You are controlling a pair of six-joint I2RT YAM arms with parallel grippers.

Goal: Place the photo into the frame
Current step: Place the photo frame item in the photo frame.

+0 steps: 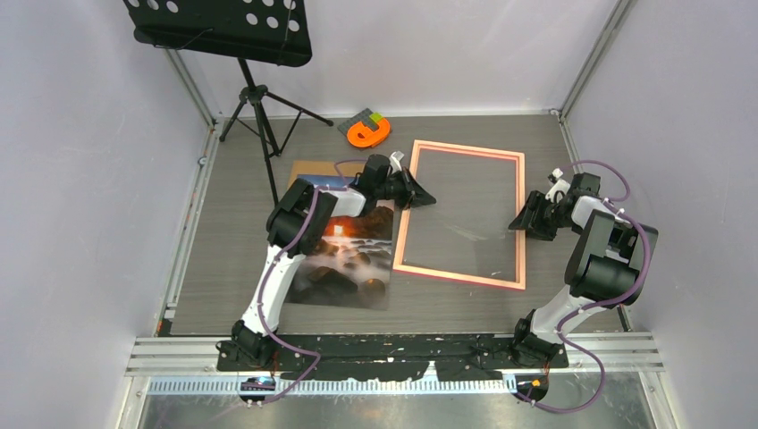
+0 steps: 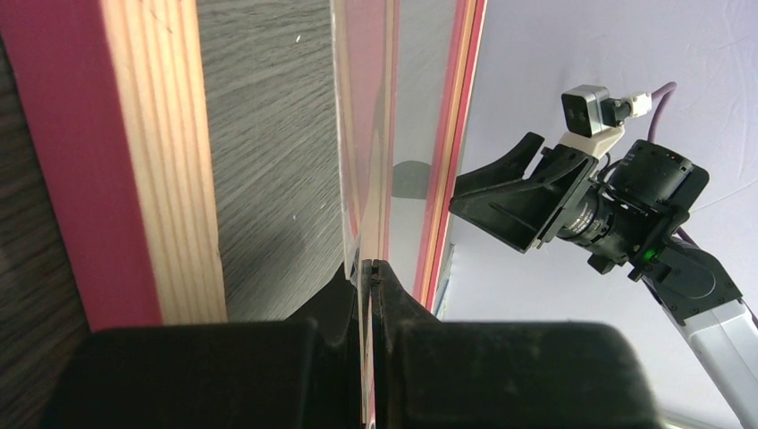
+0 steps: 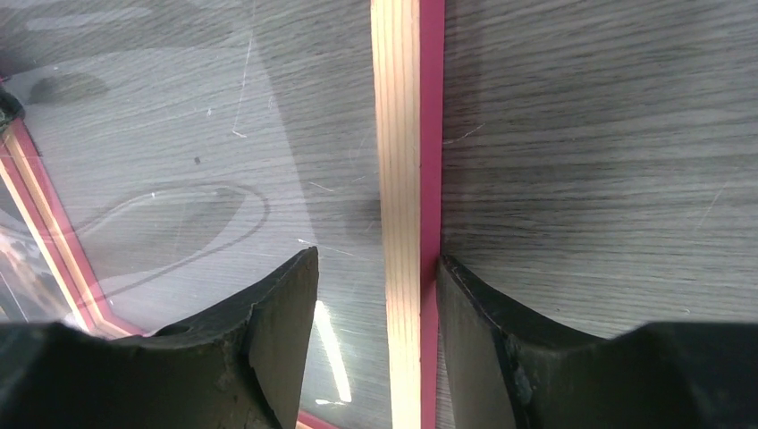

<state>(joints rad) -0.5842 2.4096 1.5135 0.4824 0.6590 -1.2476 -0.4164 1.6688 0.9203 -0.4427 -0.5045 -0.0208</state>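
The photo (image 1: pixel 344 255) was seen flat on the worktop (image 1: pixel 232 232) beside the frame (image 1: pixel 460 278). The left fingers (image 2: pixel 407 313) were clamped on a clear sheet (image 2: pixel 366 179); the right fingers (image 3: pixel 277 331) were held apart astride the frame's rail.

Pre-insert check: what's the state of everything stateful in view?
frame: lying flat, no photo inside.
photo: lying flat, left of frame, outside it.
clear sheet: pinched by left fingers.
left fingers: shut on clear sheet.
right fingers: open, straddling frame's right rail.
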